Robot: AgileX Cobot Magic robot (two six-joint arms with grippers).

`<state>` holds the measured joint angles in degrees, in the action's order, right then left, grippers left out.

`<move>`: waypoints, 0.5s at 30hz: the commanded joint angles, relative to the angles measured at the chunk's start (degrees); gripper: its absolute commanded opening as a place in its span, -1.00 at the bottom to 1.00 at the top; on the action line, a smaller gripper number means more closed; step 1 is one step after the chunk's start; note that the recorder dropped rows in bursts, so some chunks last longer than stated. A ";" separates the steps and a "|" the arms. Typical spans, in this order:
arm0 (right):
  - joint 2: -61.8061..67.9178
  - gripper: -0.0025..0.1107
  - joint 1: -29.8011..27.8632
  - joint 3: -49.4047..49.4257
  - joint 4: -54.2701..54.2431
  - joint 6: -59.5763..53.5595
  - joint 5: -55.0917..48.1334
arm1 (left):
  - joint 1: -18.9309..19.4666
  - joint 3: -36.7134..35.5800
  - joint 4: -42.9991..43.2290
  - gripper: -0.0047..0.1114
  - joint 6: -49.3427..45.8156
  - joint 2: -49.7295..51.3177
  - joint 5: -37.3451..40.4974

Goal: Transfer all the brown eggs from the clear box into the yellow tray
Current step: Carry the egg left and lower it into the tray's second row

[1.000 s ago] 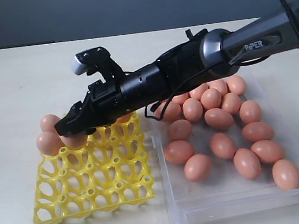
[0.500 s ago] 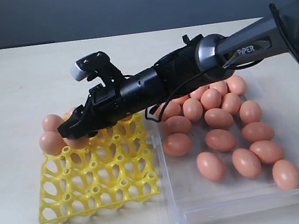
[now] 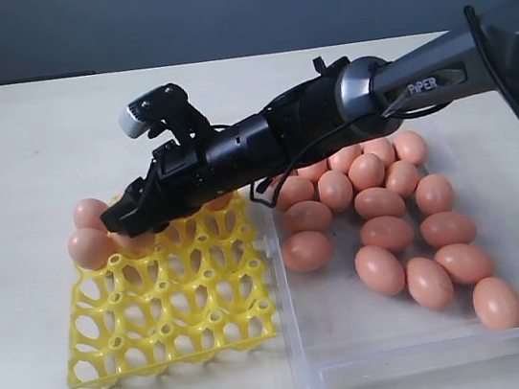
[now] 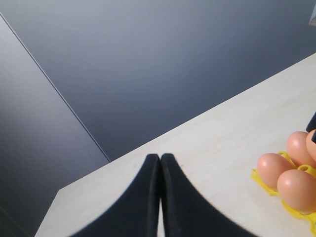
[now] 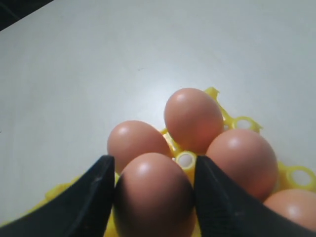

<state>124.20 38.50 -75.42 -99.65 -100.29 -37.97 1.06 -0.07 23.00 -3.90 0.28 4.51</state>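
Right jaws tight on brown egg (image 5: 153, 197)

The two black jaws stand on both sides of one brown egg (image 5: 154, 195) and touch its flanks. Just beyond the jaw tips three more eggs sit close together in the yellow tray (image 5: 298, 178): a near egg (image 5: 136, 140), a third egg (image 5: 243, 160), and between these two, farther from the jaws, a far egg (image 5: 193, 118). At the outer side of one jaw a fifth egg (image 5: 291, 210) shows only in part. Beyond the tray lies the pale worktop (image 5: 98, 64).
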 commanded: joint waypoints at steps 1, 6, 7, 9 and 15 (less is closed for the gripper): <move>0.33 -0.97 -0.05 -0.34 -0.30 -1.27 0.40 | -0.60 0.07 0.17 -0.91 0.25 -0.28 -0.17; 0.33 -0.66 -0.05 -0.34 -0.30 -1.67 0.30 | -0.60 0.07 0.17 -0.91 0.25 -0.28 -0.17; 0.33 -0.53 -0.05 -0.34 -0.30 -1.67 0.30 | -0.60 0.07 0.17 -0.91 0.25 -0.28 -0.17; 0.33 -0.37 -0.05 -0.34 -0.30 -1.67 0.30 | -0.60 0.07 0.17 -0.91 0.25 -0.28 -0.17; 0.33 -0.20 -0.05 -0.34 -0.30 -1.67 0.41 | -0.60 0.07 0.17 -0.91 0.25 -0.28 -0.17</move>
<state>124.62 38.50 -75.42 -99.65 -101.50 -37.46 1.06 -0.07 23.00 -3.90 0.28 4.51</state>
